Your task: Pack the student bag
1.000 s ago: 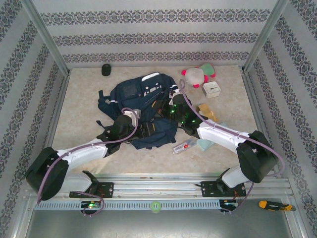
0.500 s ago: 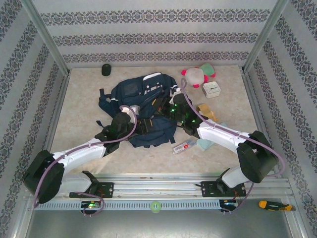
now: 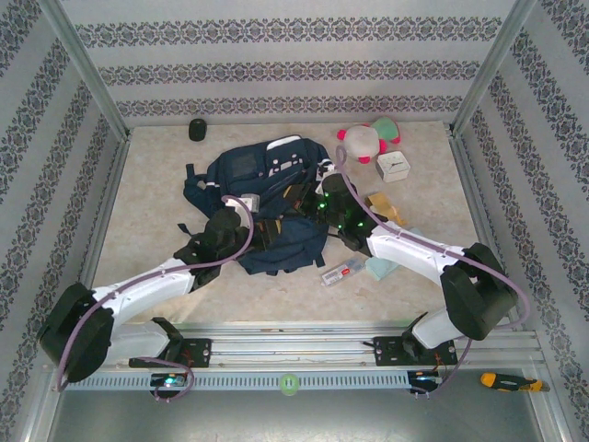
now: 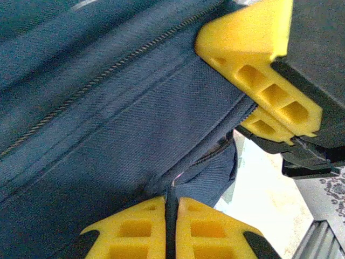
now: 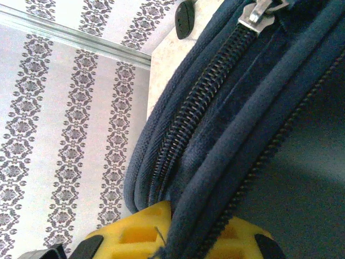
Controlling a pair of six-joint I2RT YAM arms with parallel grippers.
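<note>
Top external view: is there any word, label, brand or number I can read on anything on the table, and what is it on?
No text is legible in any view.
Small white box: dark marks on its top, too small to read.
Flat clear packet with a red patch: any print is too blurred to read.
Navy blue striped fabric backpack: white patches on the front, no lettering can be made out.

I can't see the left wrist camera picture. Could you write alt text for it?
Close-up of the navy student bag, its zipper lines running diagonally. At the bottom edge, the left gripper pinches a fold of its fabric between yellow fingers; at upper right, the right gripper, also yellow-fingered, clamps the bag's edge above the pale table.
</note>
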